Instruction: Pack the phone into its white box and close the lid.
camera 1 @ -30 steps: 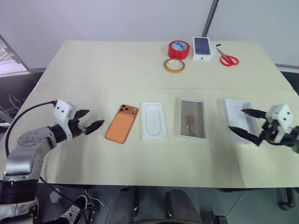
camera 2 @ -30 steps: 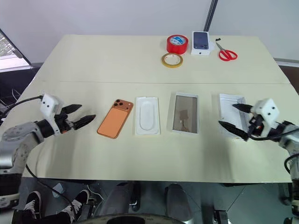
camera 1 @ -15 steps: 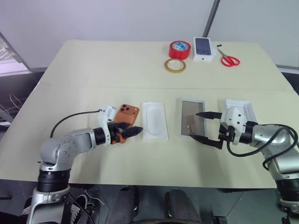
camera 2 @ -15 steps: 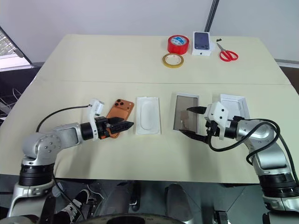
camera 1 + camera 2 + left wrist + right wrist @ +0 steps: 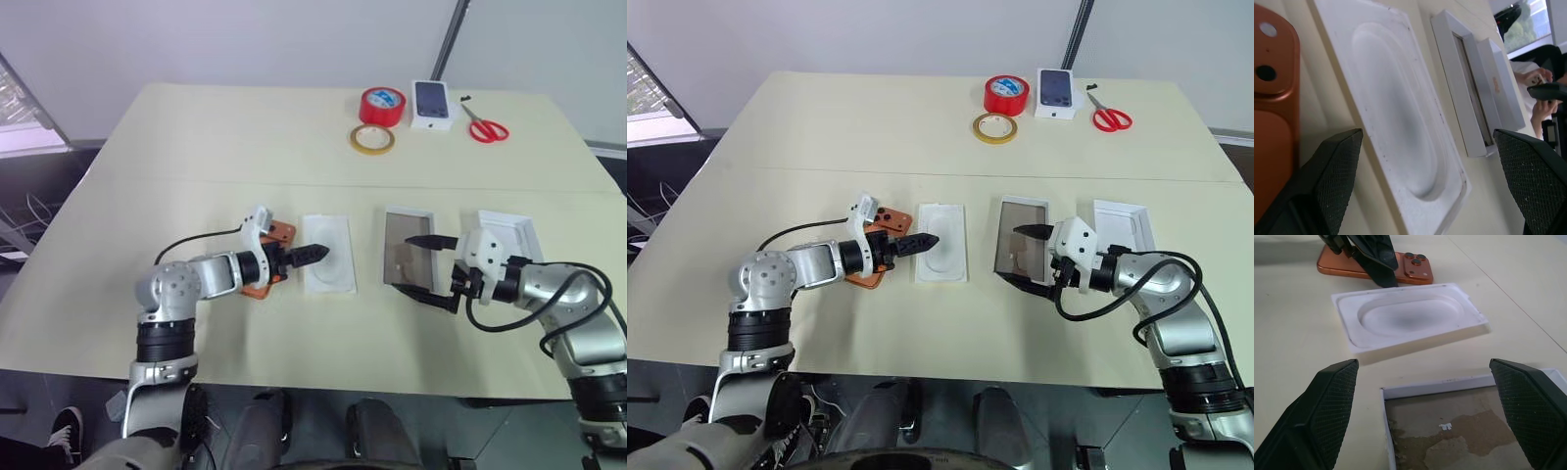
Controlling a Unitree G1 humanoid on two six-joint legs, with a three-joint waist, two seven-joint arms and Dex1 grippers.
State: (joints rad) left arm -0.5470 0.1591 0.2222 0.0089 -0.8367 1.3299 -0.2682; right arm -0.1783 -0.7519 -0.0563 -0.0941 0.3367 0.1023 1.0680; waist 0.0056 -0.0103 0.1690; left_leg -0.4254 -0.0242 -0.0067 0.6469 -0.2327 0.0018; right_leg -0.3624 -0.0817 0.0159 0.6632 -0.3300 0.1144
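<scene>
The phone [image 5: 880, 241] lies flat on the worktop [image 5: 823, 137], camera end toward the far edge, largely covered in the head views by the left tool [image 5: 913, 243], whose spread fingers reach over it to the near edge of the white insert [image 5: 941, 241] just beside it. The left wrist view shows what the head views hide: the phone's orange back and lenses, bare and ungripped, beside one finger [image 5: 1327, 186]. Past the insert sits the white box [image 5: 1021, 239], its grey-brown floor open, and the right tool [image 5: 1026, 257] hovers over its near end with fingers spread, holding nothing. The right wrist view shows the box's stained floor up close. The lid [image 5: 1122, 225] lies just to the right of the box. At the far edge are a red tape roll [image 5: 1005, 95], a yellow tape ring [image 5: 993, 127], a small carton [image 5: 1057, 92] and scissors [image 5: 1110, 116].
</scene>
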